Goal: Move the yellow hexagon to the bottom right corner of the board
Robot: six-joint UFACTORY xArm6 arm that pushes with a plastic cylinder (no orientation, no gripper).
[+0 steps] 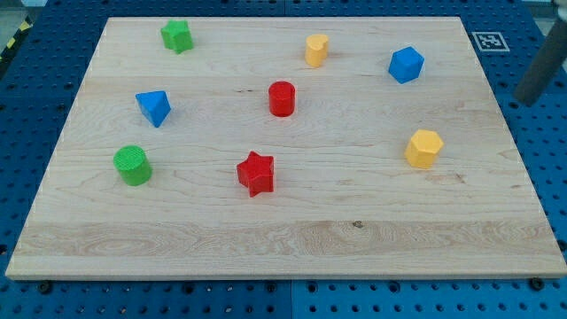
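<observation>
Pale wooden board [283, 239] lay on a blue perforated bench, and you had eight blocks scattered over it with no two touching. Your target, the yellow hexagon [424, 148], sat right of centre, about midway between far and near edges, with bare wood all the way from it to the near right corner, so the path you needed looked open. Only a blurred dark rod [541, 66] showed at the right edge, off the board and well apart from the hexagon; you could not see my tip itself, so its exact place, and whether it touched anything, could not be told. It carried nothing, being a bare pushing rod. To drive the hexagon toward the near right corner, you would probably have needed my tip behind it on its far left side, which meant passing between the blue cube [407, 65] and the hexagon. The yellow heart [316, 50] stood far off, as did the red cylinder [282, 98], red star [256, 173], blue triangular block [154, 107], green cylinder [133, 166] and green star [177, 36], all leftward and out of that route.
</observation>
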